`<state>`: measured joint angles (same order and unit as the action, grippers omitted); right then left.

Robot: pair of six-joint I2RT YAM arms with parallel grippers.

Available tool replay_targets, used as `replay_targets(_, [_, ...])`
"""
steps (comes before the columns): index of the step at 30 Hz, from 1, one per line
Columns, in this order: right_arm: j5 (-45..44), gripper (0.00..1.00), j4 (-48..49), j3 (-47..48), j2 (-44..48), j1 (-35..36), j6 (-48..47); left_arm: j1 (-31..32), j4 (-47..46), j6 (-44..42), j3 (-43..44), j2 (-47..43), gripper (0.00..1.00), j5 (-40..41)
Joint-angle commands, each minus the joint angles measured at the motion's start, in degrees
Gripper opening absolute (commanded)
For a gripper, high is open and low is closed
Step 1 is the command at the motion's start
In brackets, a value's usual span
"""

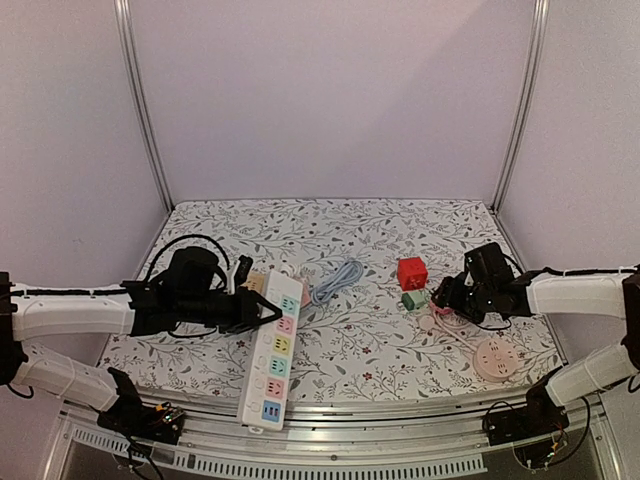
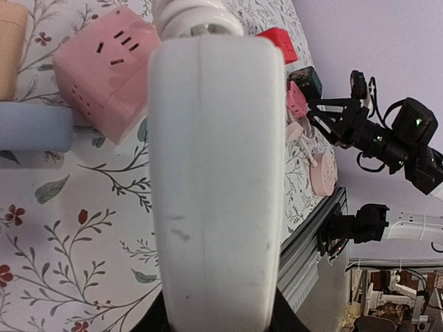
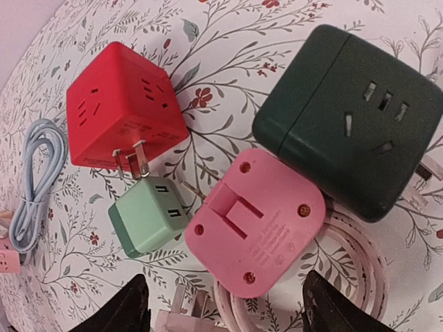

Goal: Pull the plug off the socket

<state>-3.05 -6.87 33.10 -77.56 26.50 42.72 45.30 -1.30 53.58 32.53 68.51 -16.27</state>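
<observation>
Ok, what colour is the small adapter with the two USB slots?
The small adapter is mint green; the right wrist view shows it best.

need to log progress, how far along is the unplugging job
Looks nearly done: the flat pink plug lies loose against the dark green cube socket, whose visible slots are empty. In hand: nothing on the right, where the right gripper stands open around the plug; the left gripper seems clamped on the long white power strip. Left: only setting down the strip and backing the arms away, I'd guess.
</observation>
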Motion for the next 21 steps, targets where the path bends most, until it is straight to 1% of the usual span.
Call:
replay_targets(1, [-2.52, 0.80, -4.06, -0.17, 5.69, -0.30, -1.55, -0.06, -5.46, 0.55, 4.01, -0.74, 0.09, -1.61])
replay_targets(4, [-3.19, 0.87, -7.99, 0.27, 10.21, -0.27, -2.73, 0.51, -5.22, 0.77, 5.36, -1.36, 0.09, -1.39])
replay_targets(6, [-3.61, 0.88, -10.94, 0.65, 13.23, 0.05, -3.34, 1.11, -5.20, 0.91, 6.19, -1.52, 0.09, -0.78])
replay_targets(9, [-6.13, 0.91, -15.89, 2.18, 18.87, 2.41, -4.55, 2.14, -5.20, 0.76, 7.73, -0.84, 0.09, 0.29])
replay_targets(12, [-5.88, 0.93, -17.82, 2.98, 23.28, 5.38, -4.86, 2.89, -5.58, 0.77, 9.22, 0.83, 0.09, 1.09])
replay_targets(13, [-5.99, 0.93, -18.10, 3.29, 24.66, 7.01, -4.52, 3.37, -5.33, 0.82, 9.79, 1.48, 0.08, 2.35])
replay_targets(15, [-6.67, 0.98, -18.16, 3.80, 26.60, 10.26, -3.61, 3.96, -4.71, 0.71, 10.91, 2.61, 0.08, 4.20])
replay_targets(18, [-9.52, 0.99, -17.39, 5.01, 27.75, 17.04, -2.44, 4.50, -5.84, 1.35, 11.98, 4.59, 0.08, 5.43])
replay_targets(21, [-10.51, 0.99, -13.39, 6.32, 26.06, 23.30, -1.32, 4.77, -7.90, 2.45, 13.05, 6.59, 0.08, 5.83])
